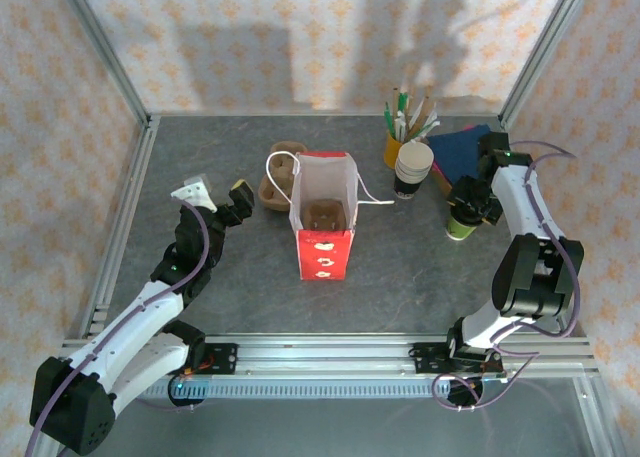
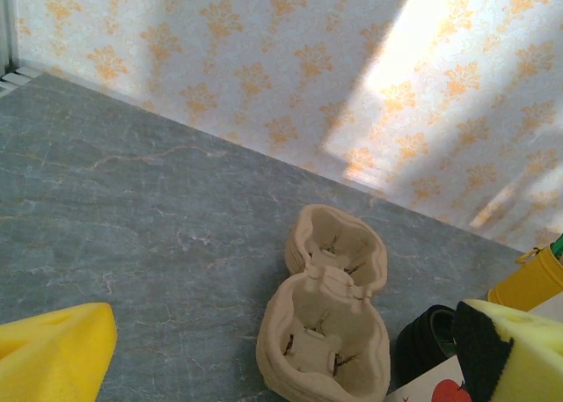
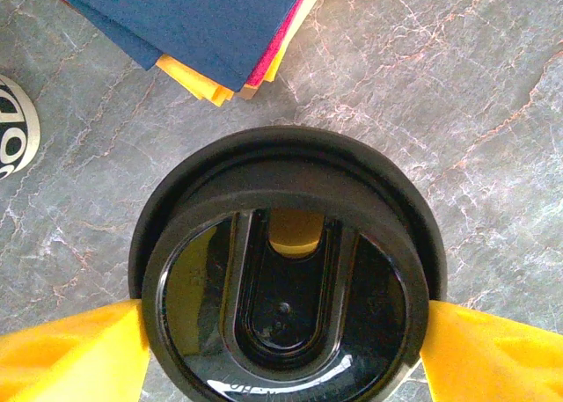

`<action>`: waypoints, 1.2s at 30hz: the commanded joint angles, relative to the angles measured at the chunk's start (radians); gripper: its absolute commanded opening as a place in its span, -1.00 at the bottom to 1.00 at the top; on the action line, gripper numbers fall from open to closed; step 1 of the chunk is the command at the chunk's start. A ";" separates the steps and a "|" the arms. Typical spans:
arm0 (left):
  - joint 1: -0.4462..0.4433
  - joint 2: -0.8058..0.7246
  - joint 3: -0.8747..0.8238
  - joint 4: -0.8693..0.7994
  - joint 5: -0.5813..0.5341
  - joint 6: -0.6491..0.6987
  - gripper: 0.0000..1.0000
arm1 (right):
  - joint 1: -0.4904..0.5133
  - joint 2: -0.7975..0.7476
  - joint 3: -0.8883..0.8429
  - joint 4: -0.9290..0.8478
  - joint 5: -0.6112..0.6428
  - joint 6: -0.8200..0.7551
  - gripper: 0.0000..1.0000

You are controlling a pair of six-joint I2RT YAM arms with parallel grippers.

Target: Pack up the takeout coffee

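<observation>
Right claw first: it sits down over the takeout coffee at the right side of the table, and its yellow pads press the rim of the black lid from both sides, so that's a grip on the cup. From the wrist camera we get the lid alone; its near edge is cut off at the bottom, and the green wall is out of sight beneath it. From above, just a sliver of green peeks out under the fingers.

Just behind the cup lies a stack of blue napkins, with yellow and red sheets poking out below. A round thing at the left edge is cropped, its lettering unreadable.

Left claw hangs wide apart with nothing between the jaws, well away from the cup. Ahead of it sits a pulp cup carrier. A dark object beside it is half hidden; can't tell what it is.

The red bag stands open mid-table, something brown inside, hard to make out.
</observation>
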 commanded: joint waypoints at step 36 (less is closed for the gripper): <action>0.006 0.013 0.017 0.020 0.037 0.011 0.98 | -0.018 0.051 0.047 -0.017 0.037 0.030 0.44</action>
